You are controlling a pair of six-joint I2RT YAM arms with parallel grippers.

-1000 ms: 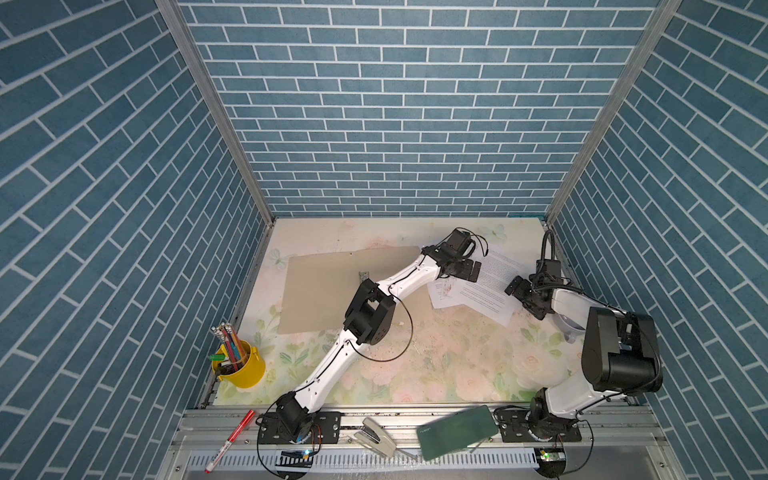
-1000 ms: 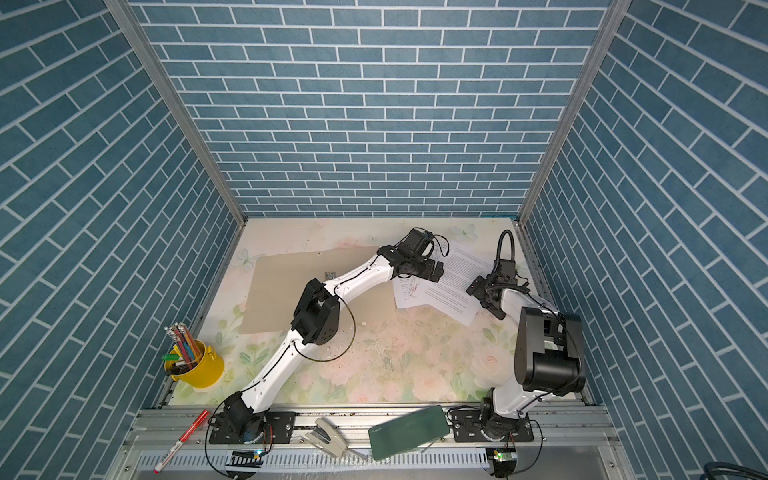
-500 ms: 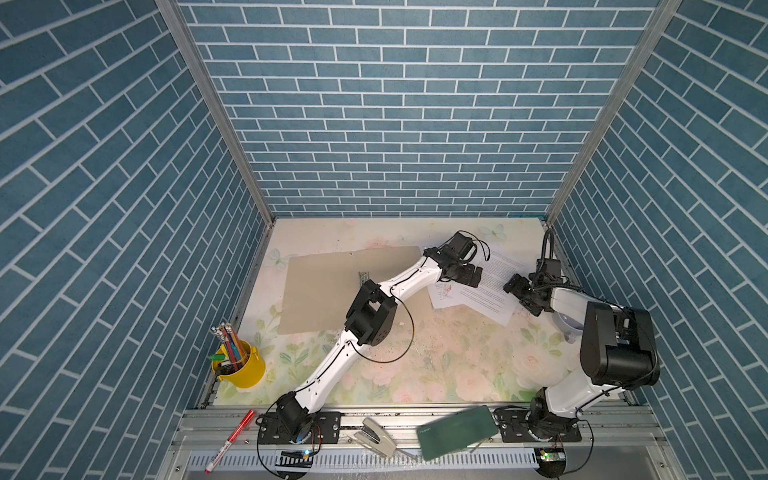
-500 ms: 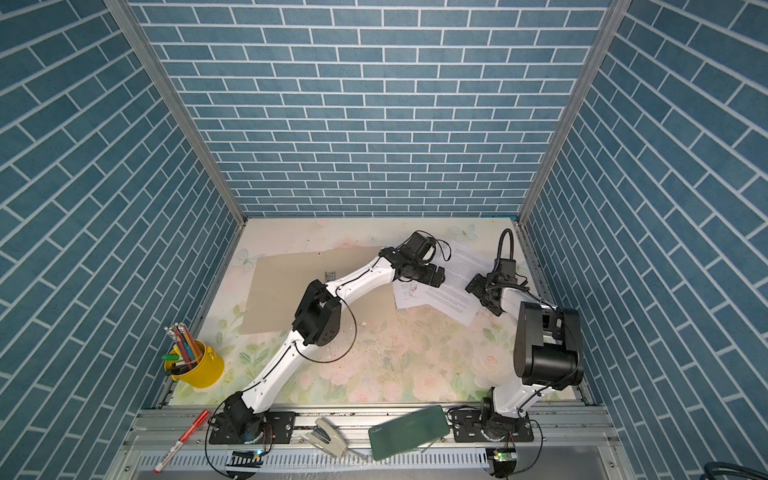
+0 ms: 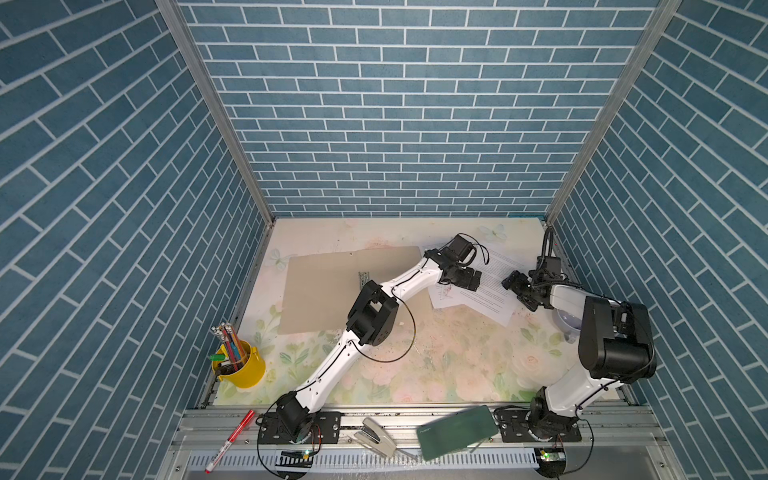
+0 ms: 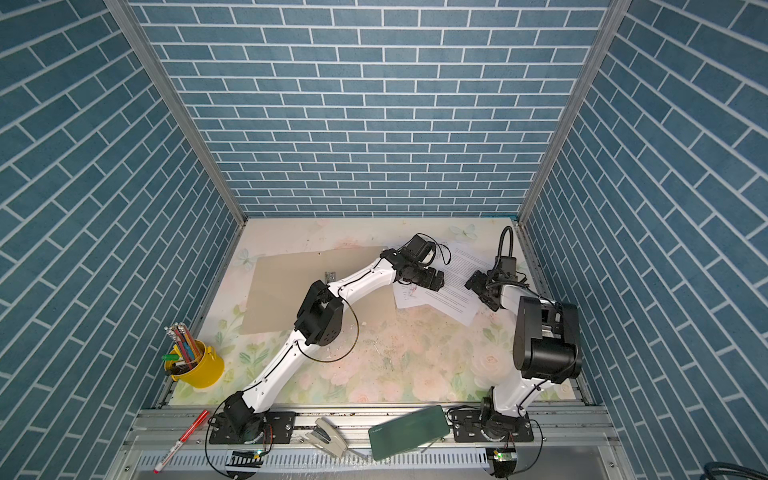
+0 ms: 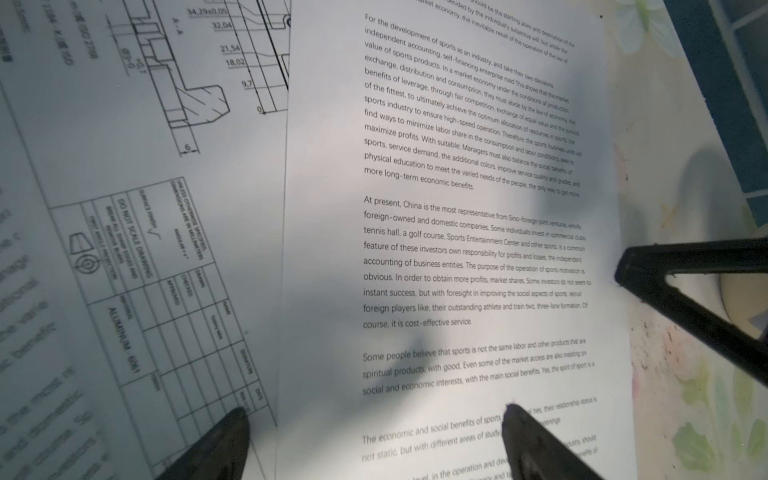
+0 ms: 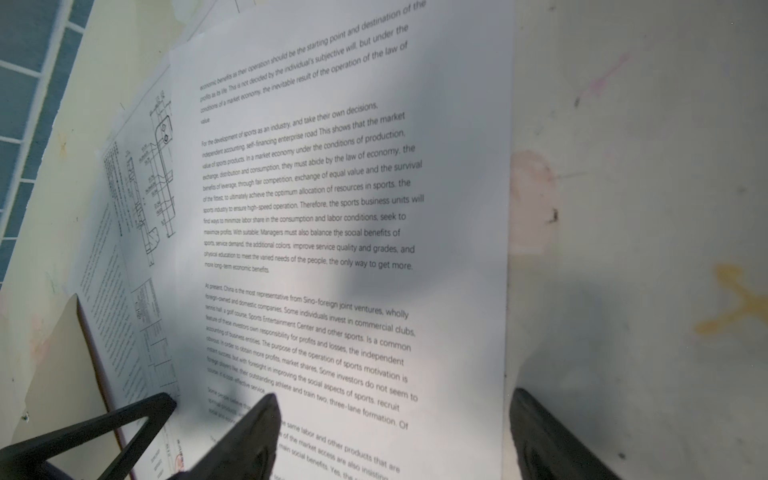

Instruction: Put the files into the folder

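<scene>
The files (image 5: 486,291) (image 6: 449,297) lie fanned on the table at the back right. A text sheet (image 7: 457,249) (image 8: 353,187) lies on top of a line-drawing sheet (image 7: 166,166) (image 8: 141,199), with another text sheet (image 7: 25,332) under that. The tan folder (image 5: 324,291) (image 6: 286,291) lies flat to their left, partly under my left arm. My left gripper (image 5: 469,280) (image 7: 376,415) hovers open over the sheets' left part, one tip above each of the upper two sheets. My right gripper (image 5: 517,286) (image 8: 395,403) stands open astride the top sheet's right edge. Neither holds anything.
A yellow cup of pencils (image 5: 239,365) stands at the front left. On the front rail lie a red marker (image 5: 230,440), a stapler (image 5: 376,436) and a dark green case (image 5: 455,432). The blue brick walls (image 5: 395,124) close in the back and both sides, the right one close to the right arm.
My right gripper has edged a little left toward the sheets and its jaws have narrowed slightly. The left gripper has lowered a little and shifted slightly toward the front. The sheets and folder have not moved.
</scene>
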